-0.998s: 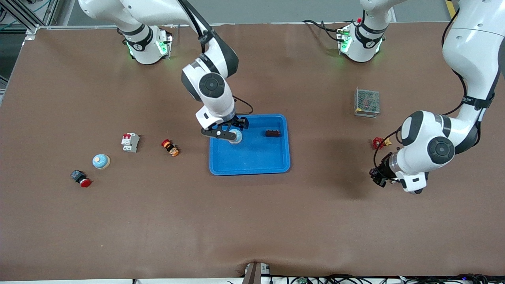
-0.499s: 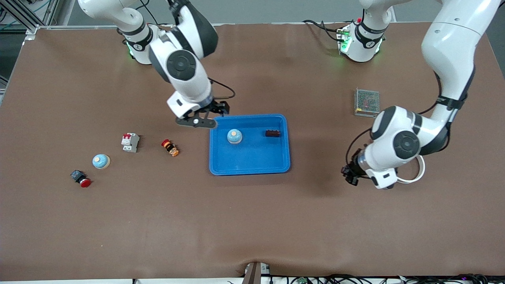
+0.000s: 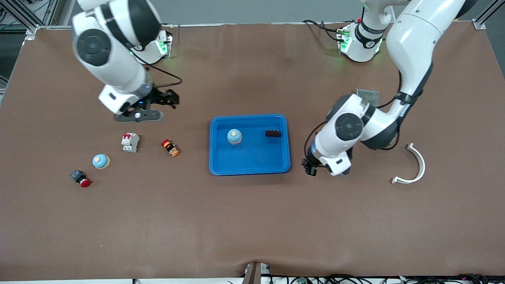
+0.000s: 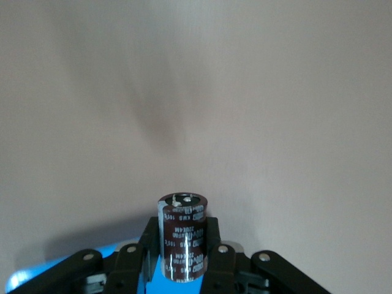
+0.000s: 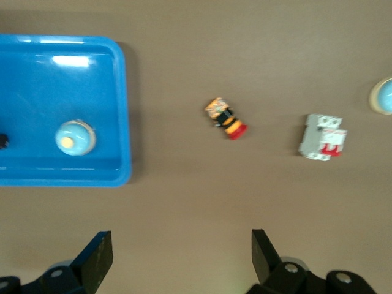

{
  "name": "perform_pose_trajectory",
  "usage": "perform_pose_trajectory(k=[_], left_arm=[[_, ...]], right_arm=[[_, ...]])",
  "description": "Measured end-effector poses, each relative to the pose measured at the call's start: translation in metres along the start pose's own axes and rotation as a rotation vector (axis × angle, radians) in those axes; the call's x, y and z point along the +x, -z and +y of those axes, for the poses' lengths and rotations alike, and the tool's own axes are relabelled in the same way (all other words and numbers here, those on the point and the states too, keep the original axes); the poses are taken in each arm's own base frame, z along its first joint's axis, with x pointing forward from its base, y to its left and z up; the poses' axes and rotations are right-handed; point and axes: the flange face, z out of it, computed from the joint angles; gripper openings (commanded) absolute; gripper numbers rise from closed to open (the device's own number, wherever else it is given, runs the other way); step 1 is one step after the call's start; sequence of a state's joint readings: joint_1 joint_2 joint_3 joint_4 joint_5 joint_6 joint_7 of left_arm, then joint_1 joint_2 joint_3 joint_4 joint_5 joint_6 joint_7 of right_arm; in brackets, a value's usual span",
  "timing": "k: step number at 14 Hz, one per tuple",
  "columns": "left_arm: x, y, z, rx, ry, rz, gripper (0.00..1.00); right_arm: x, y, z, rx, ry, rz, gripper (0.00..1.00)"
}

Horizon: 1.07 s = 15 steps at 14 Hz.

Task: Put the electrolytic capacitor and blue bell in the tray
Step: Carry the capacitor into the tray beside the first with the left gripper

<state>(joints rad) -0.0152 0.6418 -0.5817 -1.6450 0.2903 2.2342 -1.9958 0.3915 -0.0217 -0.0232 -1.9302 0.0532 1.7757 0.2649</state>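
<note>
The bright-blue tray (image 3: 249, 165) lies mid-table. One blue bell (image 3: 234, 136) stands in it, also in the right wrist view (image 5: 75, 137) inside the tray (image 5: 119, 116). The electrolytic capacitor (image 4: 182, 236), a dark brown cylinder with white print, is clamped upright in my left gripper (image 4: 182, 251). That left gripper (image 3: 309, 167) hangs just off the tray's edge at the left arm's end. My right gripper (image 3: 138, 115) is up over bare table toward the right arm's end, open and empty (image 5: 180, 257).
A dark block (image 3: 273, 133) lies in the tray. Toward the right arm's end lie a white circuit breaker (image 3: 129, 142), an orange-red button (image 3: 170, 148), a second blue bell (image 3: 101, 161) and a red pushbutton (image 3: 81, 178). A white curved piece (image 3: 414, 169) and a mesh box (image 3: 369, 94) sit toward the left arm's end.
My right gripper left the bell in the tray and rose away toward the right arm's end. My left arm swung toward the tray with the capacitor, uncovering the white curved piece.
</note>
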Motion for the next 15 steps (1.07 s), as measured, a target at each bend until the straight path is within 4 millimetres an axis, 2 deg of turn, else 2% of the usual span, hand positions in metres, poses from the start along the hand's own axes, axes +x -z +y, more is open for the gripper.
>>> perform_pose_trajectory(k=[4, 7, 12, 15], left_arm=[[-0.039, -0.021, -0.006, 0.024, 0.061, -0.018, 0.00], [-0.061, -0.034, -0.012, 0.042, 0.065, -0.026, 0.00], [-0.086, -0.058, -0.021, 0.060, 0.092, -0.043, 0.00], [-0.093, -0.078, -0.025, 0.068, 0.095, -0.058, 0.00]], right_arm=[[-0.005, -0.010, 0.095, 0.017, 0.081, -0.022, 1.00], [-0.003, -0.028, 0.150, 0.021, 0.127, -0.009, 1.00], [-0.001, -0.051, 0.212, -0.005, 0.176, 0.057, 1.00], [0.000, -0.070, 0.239, -0.016, 0.183, 0.078, 1.00]])
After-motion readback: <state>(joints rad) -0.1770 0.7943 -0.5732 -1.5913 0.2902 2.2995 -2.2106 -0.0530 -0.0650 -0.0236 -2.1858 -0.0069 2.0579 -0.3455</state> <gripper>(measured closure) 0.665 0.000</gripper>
